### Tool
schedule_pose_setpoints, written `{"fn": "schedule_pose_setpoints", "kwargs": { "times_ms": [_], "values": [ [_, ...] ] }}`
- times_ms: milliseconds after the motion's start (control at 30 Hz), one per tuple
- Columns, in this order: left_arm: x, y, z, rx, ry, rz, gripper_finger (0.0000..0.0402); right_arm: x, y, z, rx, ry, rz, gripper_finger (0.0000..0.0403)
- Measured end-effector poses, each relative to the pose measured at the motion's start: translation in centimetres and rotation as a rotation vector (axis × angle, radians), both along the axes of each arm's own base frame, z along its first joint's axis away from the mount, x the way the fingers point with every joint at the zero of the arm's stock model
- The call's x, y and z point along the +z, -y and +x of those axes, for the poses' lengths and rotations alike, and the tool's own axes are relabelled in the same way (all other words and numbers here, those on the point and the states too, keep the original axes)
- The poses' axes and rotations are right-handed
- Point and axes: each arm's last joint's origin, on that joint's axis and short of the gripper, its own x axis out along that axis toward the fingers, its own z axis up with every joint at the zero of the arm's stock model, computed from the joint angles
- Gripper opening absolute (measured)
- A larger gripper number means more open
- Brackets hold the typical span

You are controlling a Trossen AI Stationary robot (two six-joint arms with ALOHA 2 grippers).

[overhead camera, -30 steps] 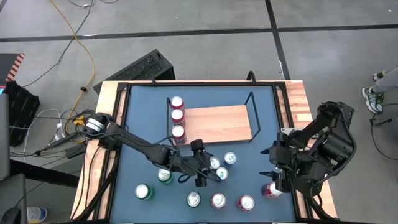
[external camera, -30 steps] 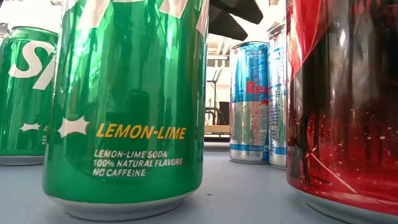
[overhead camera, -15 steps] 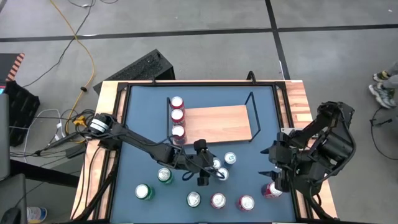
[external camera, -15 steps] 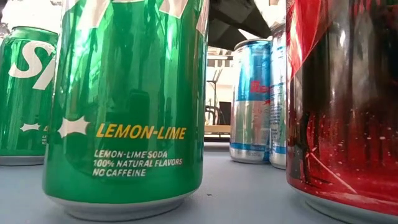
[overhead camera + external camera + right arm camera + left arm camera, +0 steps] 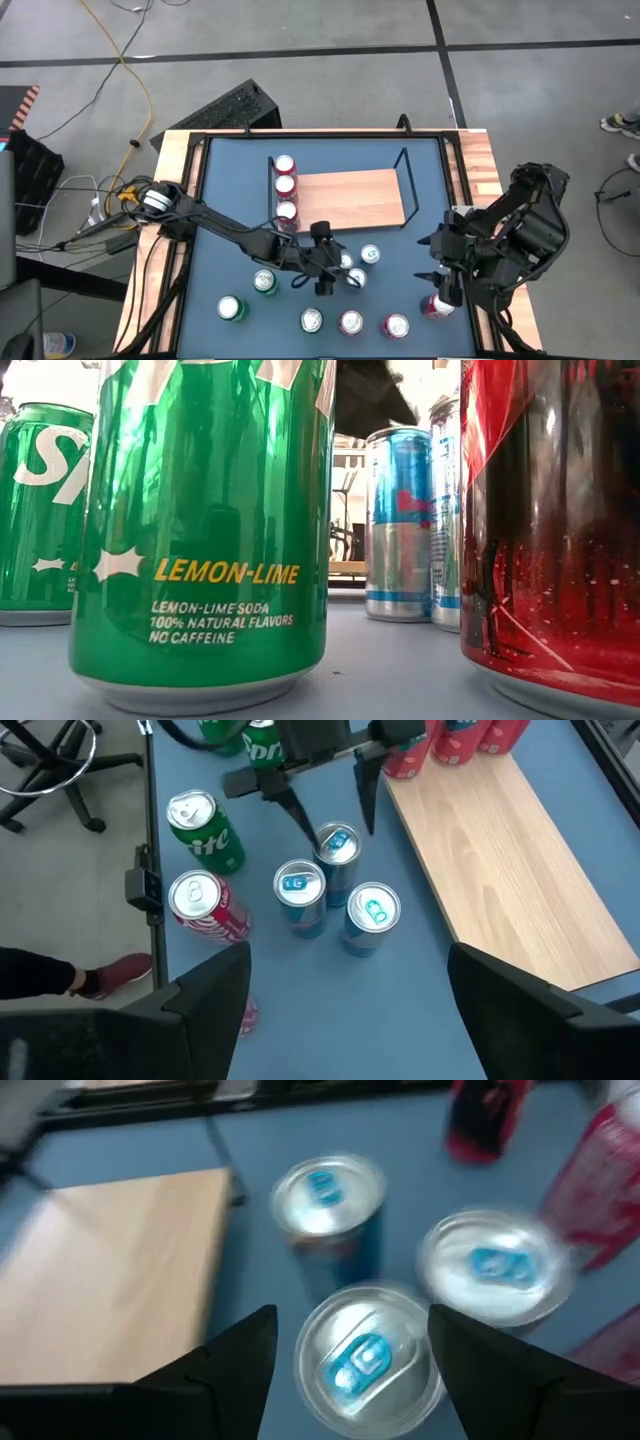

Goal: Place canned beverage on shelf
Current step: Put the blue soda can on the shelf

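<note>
The shelf lies on the table, in its far half and midway between the left and right edges. Three cans stand in a row along the shelf's left end. A cluster of three cans stands on the table just in front of the shelf, near the table's centre. The left gripper sits over this cluster, its fingers either side of one can. Further cans stand in a line along the table's near edge. The right gripper waits above the near right corner, over one can.
</note>
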Motion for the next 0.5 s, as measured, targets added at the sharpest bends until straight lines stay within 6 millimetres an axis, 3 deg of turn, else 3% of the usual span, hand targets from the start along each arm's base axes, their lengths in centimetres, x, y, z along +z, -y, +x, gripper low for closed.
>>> {"fn": "schedule_pose_setpoints", "kwargs": {
  "times_ms": [300,500],
  "values": [
    [-0.5,0.3,-0.6,0.013,-0.067,0.009,0.0245,0.0,0.0,0.0,0.0,0.0,-0.001,0.0324],
    [1.1,0.2,-1.4,0.044,-0.031,0.021,0.0245,0.0,0.0,0.0,0.001,0.0,-0.001,0.0324]
  ]
}}
